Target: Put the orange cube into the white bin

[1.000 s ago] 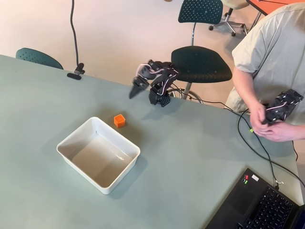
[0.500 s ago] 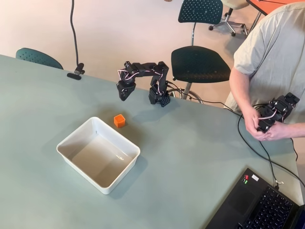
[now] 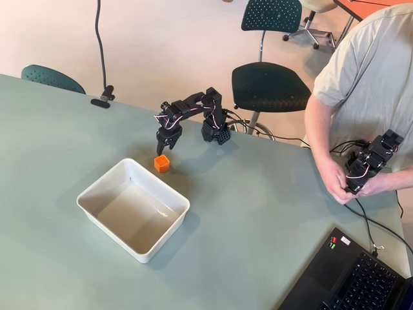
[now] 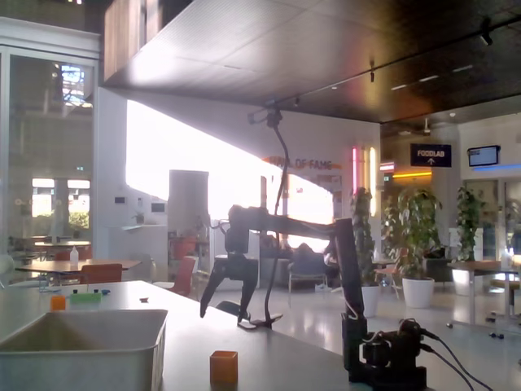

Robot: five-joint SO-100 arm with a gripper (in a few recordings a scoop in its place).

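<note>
Overhead view: tool (image 3: 160, 147) has swung down from mid-air to just above the orange cube (image 3: 162, 163), fingers apart
Cube: on the bench (image 3: 258, 194), just outside the white bin (image 3: 133, 208), untouched
Meaning: approach nearly done, grasp likely next
Bench: smooth grey-green
Room: fixed view shows a bright lobby beyond the cube (image 4: 224, 367)

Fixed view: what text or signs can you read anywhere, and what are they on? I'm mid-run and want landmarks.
"FOODLAB" with an up arrow: dark hanging sign, upper right.
"OF FAME": lettering on the back wall; its start is hidden behind the lamp pole.
Wall screen right of the hanging sign: too small to read.
Orange cube, white bin and arm: no readable markings.
</note>
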